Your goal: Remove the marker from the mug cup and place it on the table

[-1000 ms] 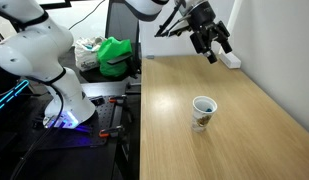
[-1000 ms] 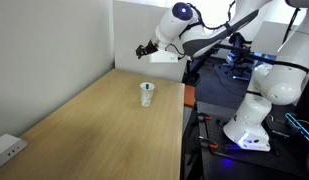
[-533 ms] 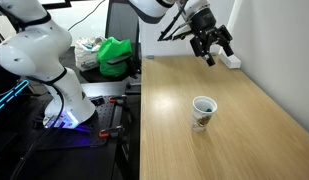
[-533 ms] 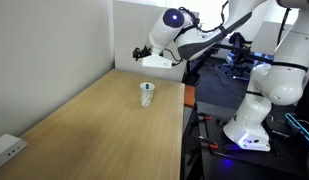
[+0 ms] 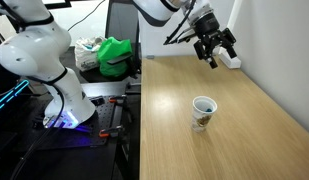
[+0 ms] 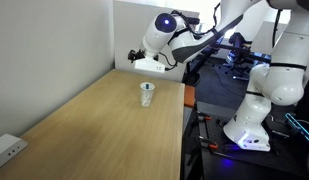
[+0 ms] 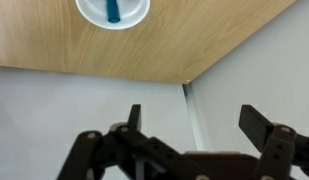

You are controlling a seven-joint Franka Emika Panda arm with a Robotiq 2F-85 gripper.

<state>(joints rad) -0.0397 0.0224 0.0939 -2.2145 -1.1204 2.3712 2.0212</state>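
1. Table of light tan wood, long, seen in both exterior views. No marker lying anywhere on its surface, so the set-down not yet done. By that judgement, task at its very start: reach, grasp, lift-out and placing all left.
2. Gripper up in the air over the far end of the table, close to the wall and well apart from the cup. Jaws spread as wide as can be, nothing between them, touching nothing. In the wrist view, two dark fingers far apart, with only wall and table edge behind.
3. Cup, small and white, upright near the middle of the table, alone there. Cut off by the top edge of the wrist view, only part of the rim showing.
4. Marker — thin teal stick inside the cup, plain in the wrist view, small but visible in the exterior views.
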